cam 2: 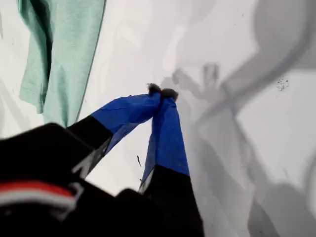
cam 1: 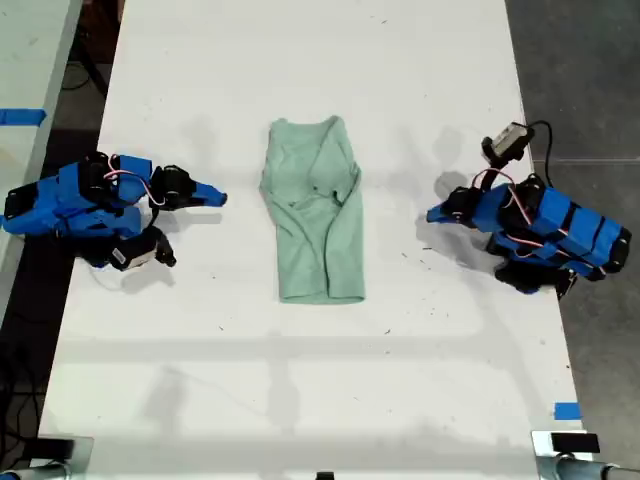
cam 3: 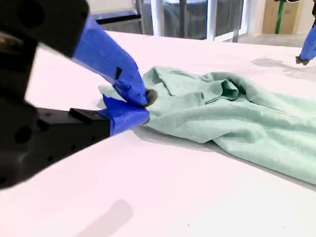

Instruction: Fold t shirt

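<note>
White table, bare along its near edge. A bit of blue tape sits at the near corner on the exterior view's right.

Further in, two blue arms lie low, one at each side of the table, pointing inward at each other.

The first gripper is on the exterior view's right. Its jaws are together, tips touching, nothing between them, as its own wrist view shows. It sits just over bare table. The t shirt is off to one side of it, apart, no contact.

The second gripper is on the exterior view's left. Its jaws are also closed, empty, low over the table. The t shirt is right ahead of the tips. In the wrist view the tips overlap the cloth edge, but the exterior view shows a strip of bare table between them.

The t shirt lies flat mid-table between the two grippers, a bit nearer the second. It is pale mint and folded into a narrow strip, with the sleeves turned in and rumpled over the chest. The hem is toward the near side, the neckline toward the far side.

Beyond it is plain white table top.
</note>
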